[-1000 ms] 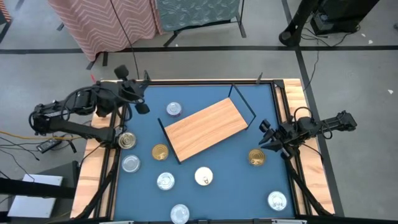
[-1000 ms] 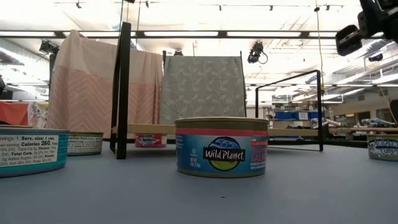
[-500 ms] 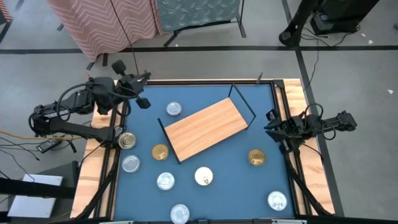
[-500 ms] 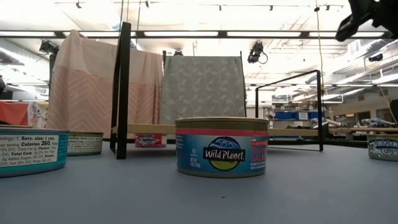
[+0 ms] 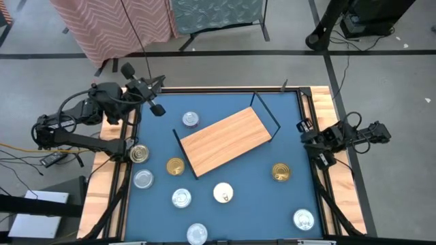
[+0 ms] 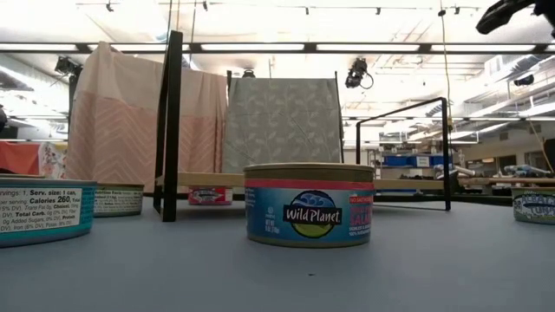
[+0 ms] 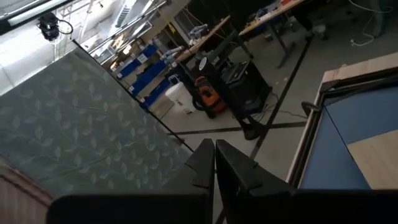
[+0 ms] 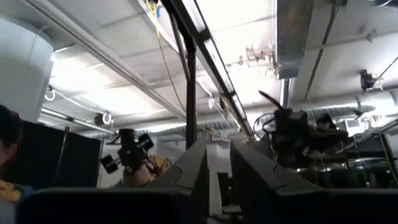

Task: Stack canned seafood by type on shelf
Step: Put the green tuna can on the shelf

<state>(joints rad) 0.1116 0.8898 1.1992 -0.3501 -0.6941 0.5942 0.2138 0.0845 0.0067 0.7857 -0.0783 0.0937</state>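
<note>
The shelf (image 5: pixel 228 139), a light-wood board with black wire end frames, stands slantwise in the middle of the blue table (image 5: pixel 238 211). Nothing is on the board. Several round tins lie flat on the table: a silver one (image 5: pixel 190 120) beyond the shelf, gold ones (image 5: pixel 175 166) (image 5: pixel 281 172), and silver ones (image 5: pixel 143 179) (image 5: pixel 180 198) nearer. A blue-labelled tin (image 6: pixel 310 204) stands in the middle of the low view. My left gripper (image 5: pixel 158 107) (image 7: pixel 214 144) hangs shut over the far left corner. My right gripper (image 5: pixel 303 129) (image 8: pixel 219 144) is raised at the right rim, tilted upward, slightly open and holding nothing.
The table has a wooden rim (image 5: pixel 109 177). More tins sit near the front edge (image 5: pixel 197 233) (image 5: pixel 304 219) and at the left (image 5: pixel 139 154). Fabric screens (image 5: pixel 116 24) stand beyond the far edge. A person shows in the right wrist view (image 8: pixel 9 149).
My right gripper has drawn back from over the table toward the right edge, risen and tipped its fingers upward. My left gripper has tipped up and rolled a little over the far left corner. No tin and no part of the shelf has moved.
</note>
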